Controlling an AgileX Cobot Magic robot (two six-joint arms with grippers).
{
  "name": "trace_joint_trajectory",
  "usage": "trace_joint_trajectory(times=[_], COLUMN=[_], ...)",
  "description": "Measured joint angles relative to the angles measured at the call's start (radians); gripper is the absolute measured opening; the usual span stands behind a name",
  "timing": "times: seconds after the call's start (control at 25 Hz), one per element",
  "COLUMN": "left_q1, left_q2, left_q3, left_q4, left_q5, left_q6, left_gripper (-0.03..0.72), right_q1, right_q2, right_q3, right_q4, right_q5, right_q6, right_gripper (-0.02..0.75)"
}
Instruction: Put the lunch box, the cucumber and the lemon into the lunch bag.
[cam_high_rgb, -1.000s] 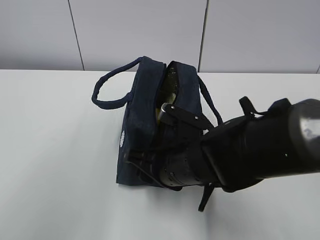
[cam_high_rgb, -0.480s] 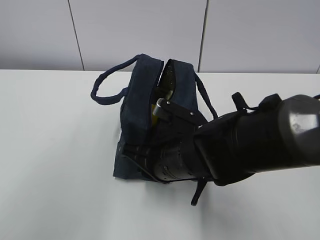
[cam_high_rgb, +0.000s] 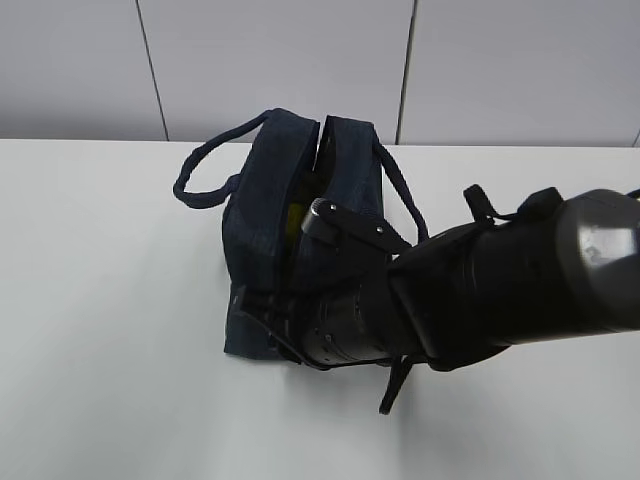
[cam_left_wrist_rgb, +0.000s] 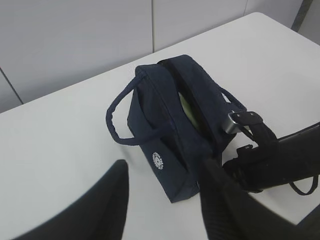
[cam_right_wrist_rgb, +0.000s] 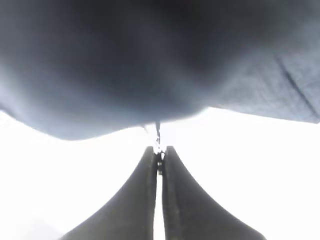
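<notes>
The dark navy lunch bag (cam_high_rgb: 265, 210) stands mid-table with its top slit partly open. It also shows in the left wrist view (cam_left_wrist_rgb: 165, 125), with its white logo. A bit of yellow (cam_high_rgb: 295, 215), maybe the lemon, and a pale green surface (cam_left_wrist_rgb: 187, 106), maybe the lunch box lid, show through the slit. The cucumber is hidden. My right gripper (cam_right_wrist_rgb: 158, 150) is shut on a small metal zipper pull (cam_right_wrist_rgb: 157, 141) right under the bag's fabric (cam_right_wrist_rgb: 150, 60). In the exterior view its arm (cam_high_rgb: 450, 300) covers the bag's near end. My left gripper (cam_left_wrist_rgb: 165, 169) is open and empty, held above the table short of the bag.
The white table (cam_high_rgb: 110, 350) lies all around the bag, and a grey panelled wall (cam_high_rgb: 280, 60) stands behind it. The bag's looped handles hang out to the left (cam_high_rgb: 195, 185) and to the right (cam_high_rgb: 400, 195). The right arm (cam_left_wrist_rgb: 275, 160) lies across the bag's right end.
The bag has shifted left with the right arm, and its top slit has grown narrower. Less of the inside shows.
</notes>
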Motion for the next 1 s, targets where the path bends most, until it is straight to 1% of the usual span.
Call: trace_joint_trajectory(times=[0.24,0.44,0.84,1.0], left_q1=[0.0,0.0,0.0,0.0], left_q2=[0.0,0.0,0.0,0.0], left_q3=[0.0,0.0,0.0,0.0], left_q4=[0.005,0.014,0.024,0.026], left_q5=[0.0,0.0,0.002,0.003], left_q6=[0.0,0.0,0.0,0.0], left_gripper=[0.321,0.321,0.321,0.321], right_q1=[0.0,0.0,0.0,0.0], right_q2=[0.0,0.0,-0.072,-0.112], right_q3=[0.0,0.009,0.034,0.036], right_q4=[-0.011,-0.041,-0.127,-0.168], right_q5=[0.106,0.204,0.326,0.339], right_q6=[0.0,0.0,0.0,0.002], right_gripper=[0.0,0.0,0.0,0.0])
